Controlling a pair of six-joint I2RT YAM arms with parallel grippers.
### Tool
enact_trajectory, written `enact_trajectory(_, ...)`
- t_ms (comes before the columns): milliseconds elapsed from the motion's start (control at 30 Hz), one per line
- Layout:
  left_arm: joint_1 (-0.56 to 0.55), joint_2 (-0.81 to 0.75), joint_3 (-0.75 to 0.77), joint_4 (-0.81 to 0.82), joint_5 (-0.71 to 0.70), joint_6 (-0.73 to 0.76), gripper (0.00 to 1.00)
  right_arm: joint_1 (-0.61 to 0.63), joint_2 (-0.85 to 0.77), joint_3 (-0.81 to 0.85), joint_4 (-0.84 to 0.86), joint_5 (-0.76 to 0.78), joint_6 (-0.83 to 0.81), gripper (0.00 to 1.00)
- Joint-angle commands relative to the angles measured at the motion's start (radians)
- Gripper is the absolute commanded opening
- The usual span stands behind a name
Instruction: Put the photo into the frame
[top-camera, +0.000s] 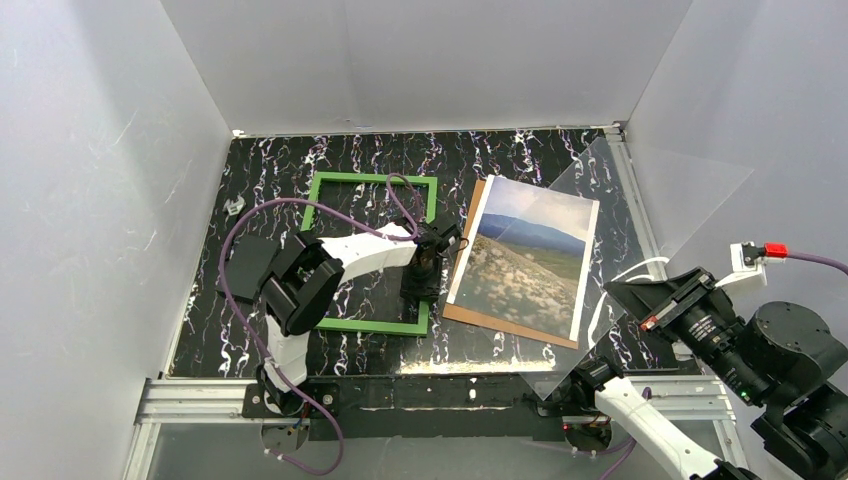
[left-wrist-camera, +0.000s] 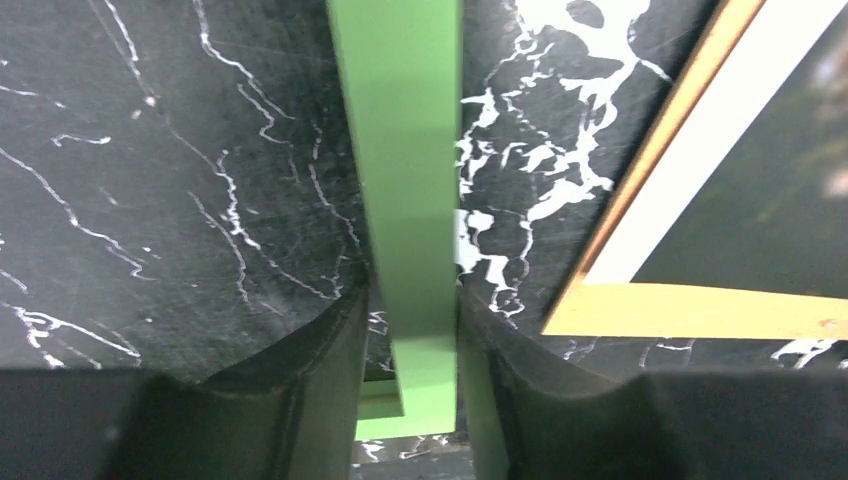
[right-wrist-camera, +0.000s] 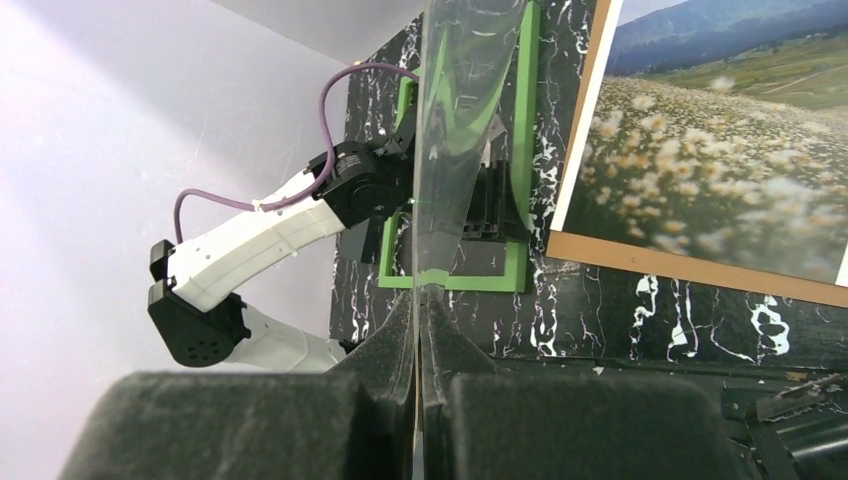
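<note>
left tool (left-wrist-camera: 412, 345) is straddling the right rail of the frame (top-camera: 368, 326), jaws part-spread around it; can't tell if it's pinching yet. The photo (top-camera: 525, 262) is lying face up on the backing board (top-camera: 500, 326) just right of that rail, long axis running near-to-far, slightly skewed. right tool (right-wrist-camera: 418, 325) is pinching the clear sheet (right-wrist-camera: 455, 130), and the right arm is sitting nearer the top camera.

Robotics lab test cell, plain white walls (top-camera: 420, 60), black marbled tabletop (top-camera: 270, 165), robot arm (top-camera: 370, 250) bolted to aluminium rail (top-camera: 190, 400)
</note>
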Motion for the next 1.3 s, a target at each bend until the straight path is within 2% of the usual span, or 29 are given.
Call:
enact_trajectory(0,0.003,0.038,-0.017,-0.161,-0.074,-0.001,0.29,0.001,-0.012,0.034,0.011,0.043,0.016,0.01)
enact_trajectory(133,0.004,-0.002,-0.052,-0.122,-0.039,0.017,0.10,0.001,-0.014,0.026,-0.005,0.044,0.015,0.01)
enact_trajectory(233,0.006,-0.056,-0.046,-0.136,-0.016,0.056,0.00,0.001,-0.016,0.003,-0.014,0.037,0.012,0.01)
enact_trajectory(567,0.041,-0.305,0.081,-0.307,0.027,0.154,0.00,0.001,-0.006,-0.138,0.000,-0.025,-0.004,0.01)
enact_trajectory(700,0.048,-0.370,0.124,-0.364,0.112,0.190,0.00,0.001,0.003,-0.223,0.047,-0.062,-0.007,0.01)
enact_trajectory(833,0.048,-0.424,0.136,-0.377,0.214,0.181,0.00,0.001,0.008,-0.349,0.155,-0.109,0.007,0.01)
enact_trajectory(1000,0.048,-0.504,0.147,-0.375,0.263,0.136,0.00,0.000,0.025,-0.508,0.378,-0.236,0.064,0.01)
enact_trajectory(1267,0.047,-0.586,0.155,-0.332,0.357,0.048,0.00,0.001,0.101,-0.620,0.591,-0.286,0.113,0.01)
